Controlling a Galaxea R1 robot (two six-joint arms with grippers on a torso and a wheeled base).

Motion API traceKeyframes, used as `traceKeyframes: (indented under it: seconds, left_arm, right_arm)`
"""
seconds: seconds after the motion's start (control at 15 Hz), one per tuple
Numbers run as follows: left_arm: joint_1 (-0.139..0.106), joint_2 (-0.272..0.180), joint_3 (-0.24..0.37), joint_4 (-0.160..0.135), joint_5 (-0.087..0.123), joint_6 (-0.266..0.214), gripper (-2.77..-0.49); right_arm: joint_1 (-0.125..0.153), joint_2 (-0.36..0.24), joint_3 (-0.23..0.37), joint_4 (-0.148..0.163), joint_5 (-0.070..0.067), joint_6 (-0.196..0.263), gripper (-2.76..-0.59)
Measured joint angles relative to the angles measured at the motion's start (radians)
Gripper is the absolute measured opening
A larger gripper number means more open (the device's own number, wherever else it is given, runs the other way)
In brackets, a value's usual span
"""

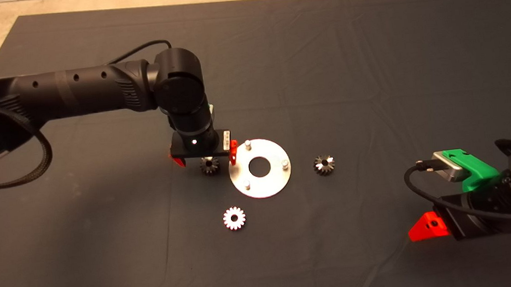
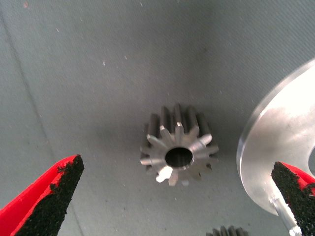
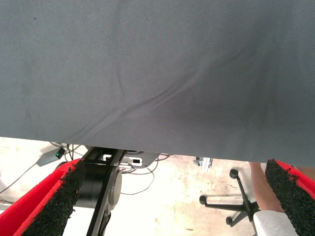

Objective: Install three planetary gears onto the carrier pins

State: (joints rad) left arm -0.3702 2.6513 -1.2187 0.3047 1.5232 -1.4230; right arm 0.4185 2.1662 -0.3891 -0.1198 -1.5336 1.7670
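Observation:
A flat round silver plate (image 1: pixel 268 179) with a large central hole lies mid-mat, with three bare carrier pins (image 1: pixel 247 143) standing on it. Three planetary gears lie loose on the mat: one (image 1: pixel 210 165) left of the plate, one (image 1: pixel 324 164) to its right, one (image 1: pixel 234 218) in front. My left gripper (image 1: pixel 205 158) hangs open over the left gear, one finger on each side, not touching it. In the left wrist view the gear (image 2: pixel 178 149) lies flat between the open fingers (image 2: pixel 51 196), with the plate's edge (image 2: pixel 280 142) beside it. My right gripper (image 3: pixel 172 196) is parked at the lower right, open.
The dark mat (image 1: pixel 368 59) has soft wrinkles. The right wrist view looks past the mat's edge at the floor, with cables, a chair base (image 3: pixel 231 201) and a person's leg (image 3: pixel 261 187).

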Motion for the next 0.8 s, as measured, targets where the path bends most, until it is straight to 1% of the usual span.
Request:
traceKeyframes:
  seconds: [0.27, 0.33, 0.47, 0.53, 0.6, 0.67, 0.73, 0.8]
  left_arm:
    - [0.015, 0.006, -0.018, 0.005, 0.000, 0.016, -0.50]
    - [0.019, 0.006, -0.022, 0.007, -0.001, 0.019, -0.55]
    - [0.027, 0.009, -0.026, 0.008, 0.000, 0.023, -0.58]
    - [0.035, 0.009, -0.033, 0.009, -0.001, 0.024, -0.68]
    - [0.042, 0.009, -0.039, 0.010, -0.001, 0.026, -0.73]
    - [0.044, 0.009, -0.040, 0.010, -0.003, 0.026, -0.73]
    - [0.044, 0.009, -0.043, 0.010, -0.006, 0.027, -0.82]
    - [0.044, 0.011, -0.043, 0.010, -0.006, 0.027, -0.86]
  right_arm:
    - [0.000, 0.000, 0.000, 0.000, 0.000, 0.000, -0.63]
    - [0.000, 0.000, 0.000, 0.000, 0.000, 0.000, -0.63]
    - [0.000, 0.000, 0.000, 0.000, 0.000, 0.000, -0.63]
    - [0.000, 0.000, 0.000, 0.000, 0.000, 0.000, -0.63]
    - [0.000, 0.000, 0.000, 0.000, 0.000, 0.000, -0.63]
    - [0.000, 0.000, 0.000, 0.000, -0.001, 0.000, -0.63]
    - [0.000, 0.000, 0.000, 0.000, 0.000, 0.000, -0.63]
    - [0.000, 0.000, 0.000, 0.000, 0.000, 0.000, -0.63]
